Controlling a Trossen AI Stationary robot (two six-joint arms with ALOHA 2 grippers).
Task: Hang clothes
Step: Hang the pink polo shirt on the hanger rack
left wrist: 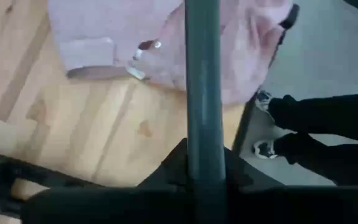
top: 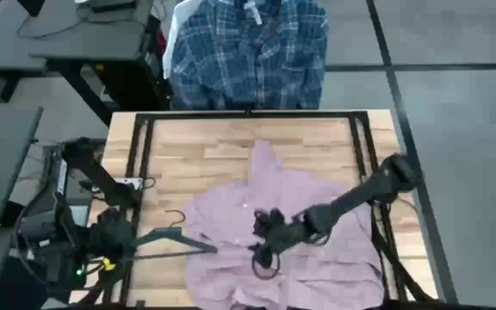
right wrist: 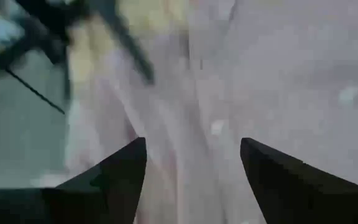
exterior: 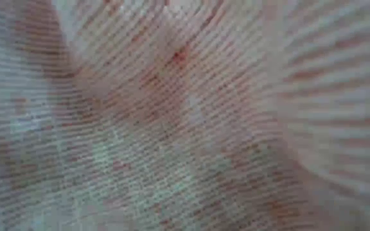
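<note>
The dusty pink shirt point(top: 291, 232) lies spread and crumpled on the wooden table point(top: 196, 146), from its middle to its near edge. Its cloth point(exterior: 185, 115) fills the low view. The blue-and-white plaid shirt point(top: 248, 52) hangs beyond the table's far edge. My left gripper point(top: 120, 241), at the near left, is shut on a dark hanger point(top: 175, 241) that reaches toward the pink shirt. My right gripper point(right wrist: 194, 165) stands open close over the pink shirt's middle point(right wrist: 278, 81), one finger to each side of a fold. My left gripper holds the dark hanger, one bar point(left wrist: 202, 106) of which runs straight out from between the fingers. The gripper's own body hides the place of contact. The hanger is lifted clear of the table. Whether my right gripper touches the pink shirt I cannot tell.
A black frame point(top: 248, 115) runs along the table's far, left and right edges. A person's dark trouser legs point(left wrist: 328, 124) and shoes point(left wrist: 263, 99) show on the floor beside the table. Desks and cables point(top: 50, 52) stand at the far left.
</note>
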